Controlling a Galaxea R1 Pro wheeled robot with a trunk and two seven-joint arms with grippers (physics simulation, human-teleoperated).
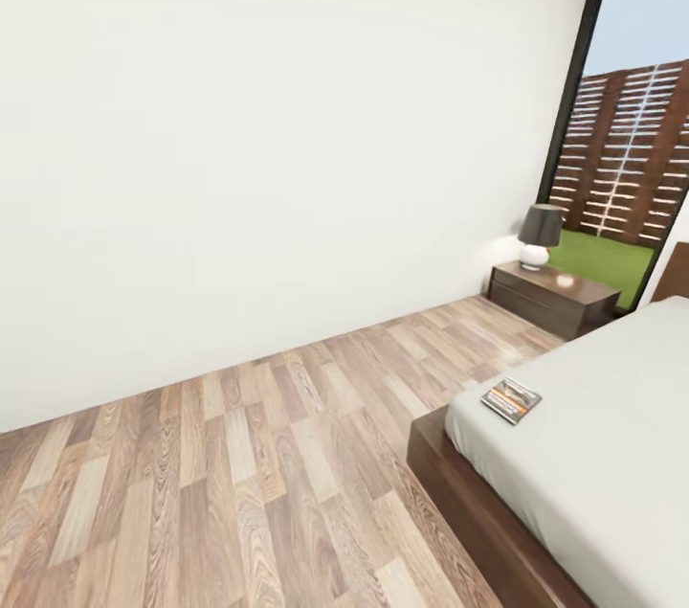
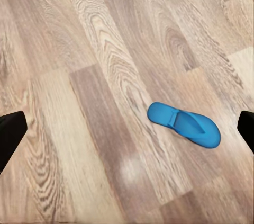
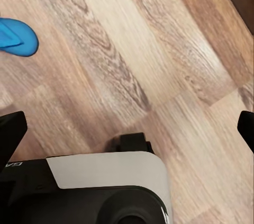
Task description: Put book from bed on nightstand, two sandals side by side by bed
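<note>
On the bed (image 1: 612,455), near its corner, the book (image 1: 510,399) lies right of us; one sandal (image 2: 183,124) lies on the floor (image 2: 106,102) beneath our left fingers (image 2: 10,134); both grippers spread wide, empty.

Bed (image 1: 593,436) runs off the head view's edge, book (image 1: 510,399) lettering's too tiny to read, and one sandal (image 3: 16,36) is half cropped in the right wrist view.

Black pincer fingertips (image 2: 10,134) at frame edges; base (image 3: 106,181) w/ white panel over black housing.
</note>
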